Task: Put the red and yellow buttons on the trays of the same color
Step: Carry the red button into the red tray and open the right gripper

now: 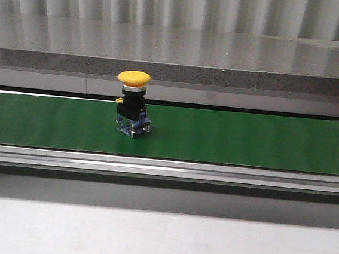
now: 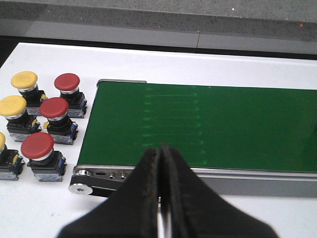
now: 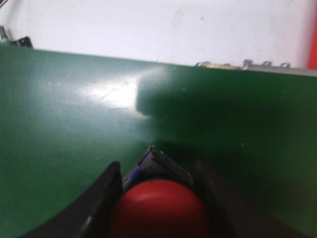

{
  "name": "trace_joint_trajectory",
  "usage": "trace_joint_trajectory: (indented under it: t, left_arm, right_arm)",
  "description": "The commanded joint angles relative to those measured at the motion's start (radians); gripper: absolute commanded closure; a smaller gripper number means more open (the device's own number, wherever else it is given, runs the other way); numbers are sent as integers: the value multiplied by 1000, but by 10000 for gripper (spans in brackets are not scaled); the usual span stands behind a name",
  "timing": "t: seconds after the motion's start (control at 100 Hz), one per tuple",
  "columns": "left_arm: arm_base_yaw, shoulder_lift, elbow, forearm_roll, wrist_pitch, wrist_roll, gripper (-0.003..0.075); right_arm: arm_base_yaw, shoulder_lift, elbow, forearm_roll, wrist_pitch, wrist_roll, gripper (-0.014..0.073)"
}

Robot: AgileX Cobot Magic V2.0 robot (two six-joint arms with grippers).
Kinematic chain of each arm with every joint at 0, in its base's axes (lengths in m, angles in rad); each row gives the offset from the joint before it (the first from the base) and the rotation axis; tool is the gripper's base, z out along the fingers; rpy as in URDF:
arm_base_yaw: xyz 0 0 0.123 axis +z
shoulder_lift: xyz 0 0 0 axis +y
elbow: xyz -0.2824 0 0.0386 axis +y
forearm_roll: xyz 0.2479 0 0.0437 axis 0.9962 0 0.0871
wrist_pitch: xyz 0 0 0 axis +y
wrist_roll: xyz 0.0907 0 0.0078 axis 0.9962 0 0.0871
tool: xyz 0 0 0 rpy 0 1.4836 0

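Observation:
A yellow button (image 1: 131,102) stands upright on the green belt (image 1: 246,140), left of centre, with no gripper near it in the front view. My right gripper (image 3: 157,166) is shut on a red button (image 3: 158,208), one finger on each side of its body, just above the belt (image 3: 64,124). My left gripper (image 2: 161,148) is shut and empty, over the near end of the belt (image 2: 223,124). Beside that end, red buttons (image 2: 54,107) and yellow buttons (image 2: 12,105) stand in rows on the white table. No tray is clearly in view.
The belt has a metal rail (image 1: 165,168) along its near side and a grey stone ledge (image 1: 177,49) behind it. A thin red strip (image 3: 312,34) shows past the belt's far edge in the right wrist view.

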Motion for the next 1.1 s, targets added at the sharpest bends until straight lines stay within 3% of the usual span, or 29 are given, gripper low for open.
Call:
trace_joint_trajectory:
  t: [0.0,0.44,0.77,1.09]
  left_arm:
    - [-7,3,-26,-7,-74,-2,740]
    - [-7,3,-26,-7,-74,-2,740]
    - [-7,3,-26,-7,-74,-2,740]
    - [-7,3,-26,-7,-74,-2,740]
  right_arm:
    - [-49,-34,-72,-8,-33,-4,449]
    - [-345,131,-268,-6,-134,63,449]
    - [-374,333,-290,-6,-249,67,449]
    - [-388,385,-290,-7,-337,67,449]
